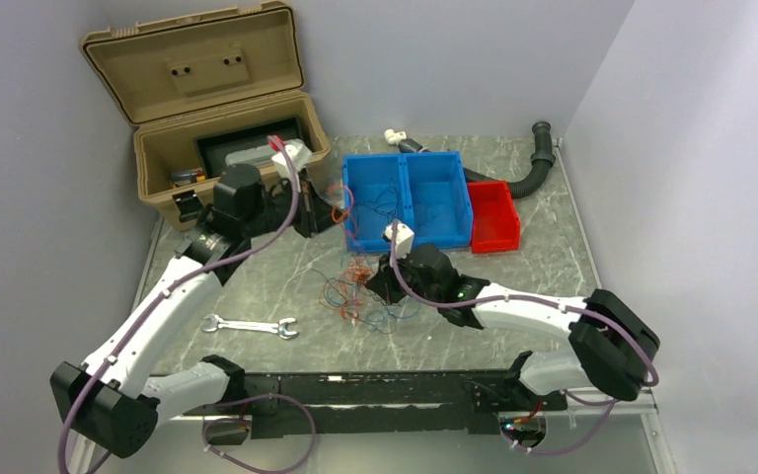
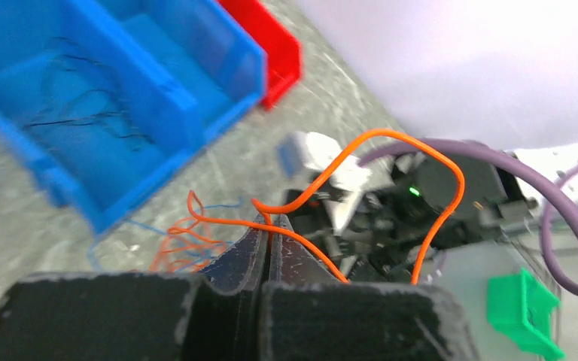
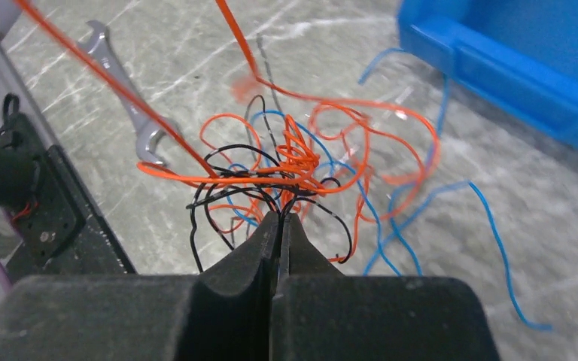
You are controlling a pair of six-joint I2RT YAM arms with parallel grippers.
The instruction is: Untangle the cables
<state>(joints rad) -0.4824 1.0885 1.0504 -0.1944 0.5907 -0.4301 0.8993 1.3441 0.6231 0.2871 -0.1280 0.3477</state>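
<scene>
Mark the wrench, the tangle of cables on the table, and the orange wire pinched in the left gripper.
wrench (image 1: 250,326), top external view, middle of its shaft.
cables (image 3: 297,162), right wrist view, orange knot at the middle of the bunch.
orange wire (image 2: 391,131), left wrist view, top of its raised loop.

**Worktop (image 1: 553,276) tally**

One bunch of cables (image 1: 365,291) at centre. One spanner (image 1: 250,326) at seven o'clock. One tan toolbox (image 1: 197,59) at ten. One blue bin (image 1: 434,240), two compartments, at twelve. One red bin (image 1: 496,242) and one black hose (image 1: 533,176) at one.
</scene>
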